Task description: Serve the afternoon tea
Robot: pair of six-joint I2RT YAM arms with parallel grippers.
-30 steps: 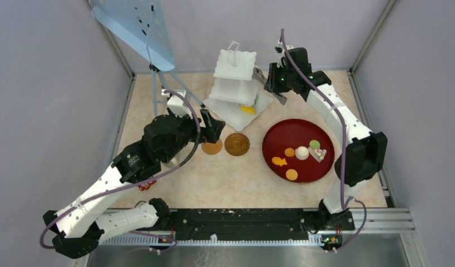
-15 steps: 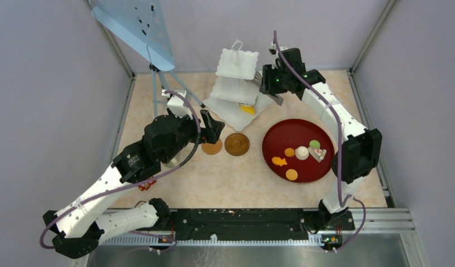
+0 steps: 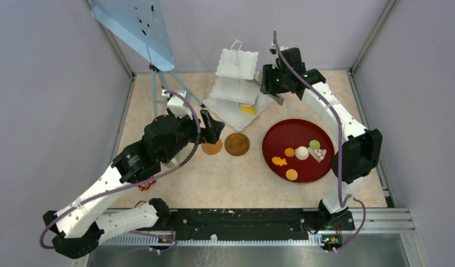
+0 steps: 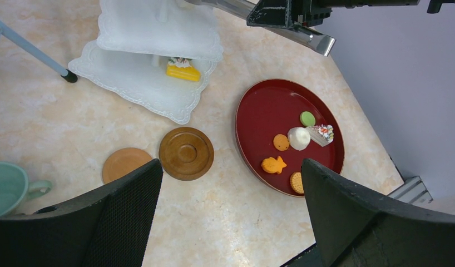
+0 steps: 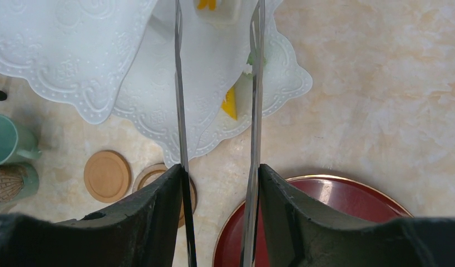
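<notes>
My right gripper [image 5: 221, 169] is shut on the long metal tongs [image 5: 179, 111], whose two arms stand apart and reach over the white tiered stand [image 3: 236, 83]. A yellow-topped sweet [image 5: 207, 4] lies between the tong tips on a tier. A yellow wedge [image 3: 248, 109] rests on the bottom tier. On the dark-red tray [image 3: 281, 142] lie an orange fish [image 3: 279, 161], two orange discs [image 3: 290, 152], a green round [image 3: 314, 144], a white round and a cake slice. My left gripper [image 4: 231, 167] hangs open over bare table, holding nothing. The teal cup [image 4: 5, 186] and shell-patterned mug [image 5: 11, 183] stand at the left.
A brown saucer [image 3: 237, 144] and an orange coaster [image 3: 212, 147] lie just in front of my left gripper. A blue perforated panel on a thin-legged stand [image 3: 142, 33] rises at the back left. Walls close the workspace on three sides.
My right arm has moved only slightly, and the tong arms have spread apart. The left arm has not moved.
</notes>
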